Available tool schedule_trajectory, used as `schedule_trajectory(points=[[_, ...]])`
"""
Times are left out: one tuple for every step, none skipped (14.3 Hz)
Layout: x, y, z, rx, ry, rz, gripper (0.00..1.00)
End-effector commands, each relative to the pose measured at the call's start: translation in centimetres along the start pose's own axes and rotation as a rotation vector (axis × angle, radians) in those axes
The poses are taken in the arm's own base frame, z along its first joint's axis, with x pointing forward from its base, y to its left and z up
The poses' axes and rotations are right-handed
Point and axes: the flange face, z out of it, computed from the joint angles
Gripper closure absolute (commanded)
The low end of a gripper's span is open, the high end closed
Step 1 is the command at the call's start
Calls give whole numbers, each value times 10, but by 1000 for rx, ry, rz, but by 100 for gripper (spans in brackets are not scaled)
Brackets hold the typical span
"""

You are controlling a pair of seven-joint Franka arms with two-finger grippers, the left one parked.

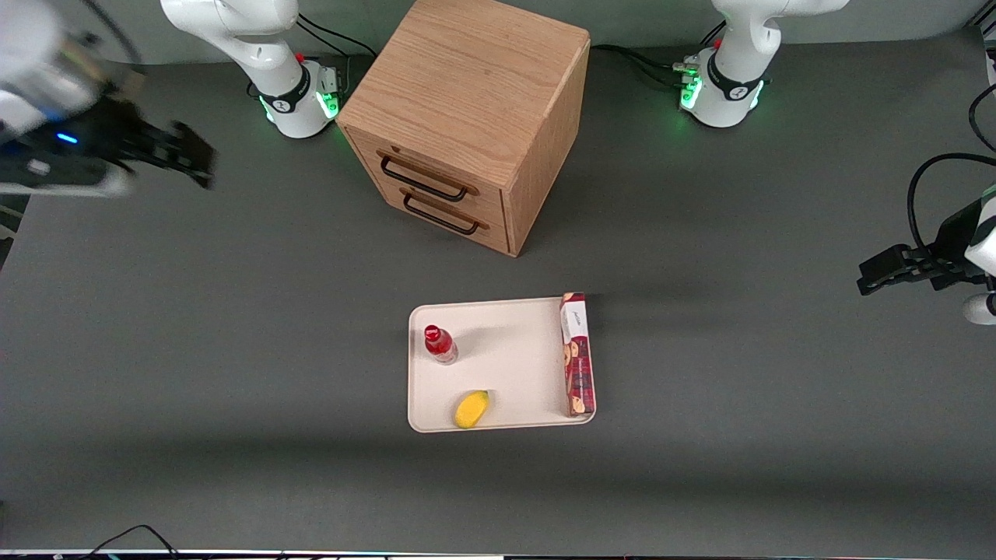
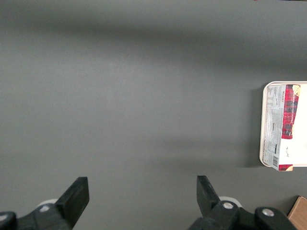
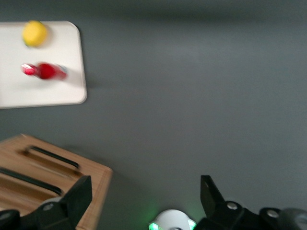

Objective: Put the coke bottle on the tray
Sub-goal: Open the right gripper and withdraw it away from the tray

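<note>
The small red coke bottle (image 1: 440,344) stands upright on the cream-white tray (image 1: 510,365), near the tray edge toward the working arm's end. It also shows in the right wrist view (image 3: 44,71) on the tray (image 3: 57,93). My right gripper (image 1: 191,155) is high above the table toward the working arm's end, far from the tray, open and empty. In the right wrist view the gripper (image 3: 144,194) has its jaws wide apart with nothing between them.
A yellow lemon-like fruit (image 1: 471,409) and a long red biscuit box (image 1: 577,354) also lie on the tray. A wooden drawer cabinet (image 1: 467,117) stands farther from the front camera than the tray. Both arm bases (image 1: 299,97) sit at the table's back edge.
</note>
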Motion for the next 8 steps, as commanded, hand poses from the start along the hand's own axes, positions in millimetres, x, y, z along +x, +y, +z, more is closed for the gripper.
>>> schedule_trajectory(points=[[-29,60,51,38,-20,-37,0],[-37,64,68,38,0,-38,0],[-47,62,81,39,28,-37,0],[-55,60,90,48,36,-35,0],[-55,60,89,67,31,-34,0],[-55,56,80,72,44,-23,0],[-54,49,68,70,67,-13,0],[-54,48,65,74,70,43,0]])
